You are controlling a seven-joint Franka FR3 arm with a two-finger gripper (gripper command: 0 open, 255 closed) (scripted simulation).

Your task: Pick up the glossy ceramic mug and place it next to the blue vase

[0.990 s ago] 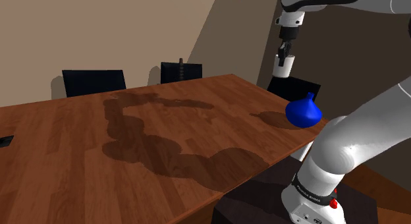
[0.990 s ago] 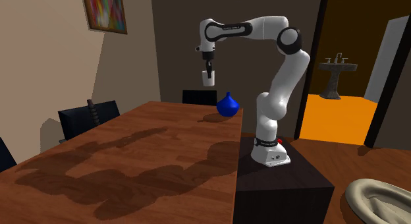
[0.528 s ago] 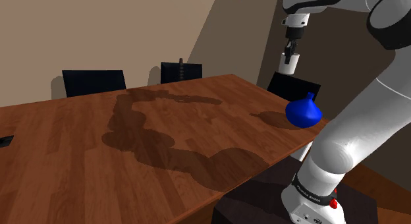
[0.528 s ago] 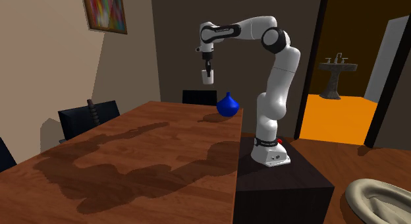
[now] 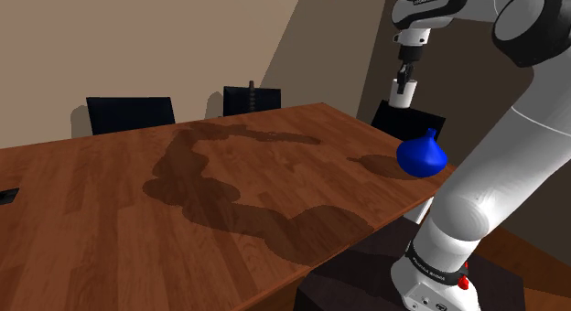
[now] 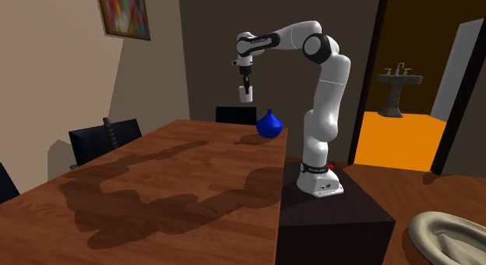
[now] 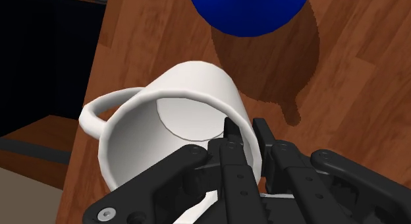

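**Above the table's (image 5: pixel 229 199) far end, a mug (image 5: pixel 399 94) in the air**

Shoulder view: the hand (image 5: pixel 402 80) pinches the white mug by its rim, high over the wood, above and just behind the blue vase (image 5: pixel 422 155). The mug hangs upright, long axis vertical, mouth up.

Second exterior view: the mug is clear of the table, and the vase stands below it near the edge.

Wrist view: one finger (image 7: pixel 230 134) is inside the wall and one outside. The handle points away from them.

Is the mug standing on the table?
No, the mug hangs in the air, clasped by the gripper, well above the table.
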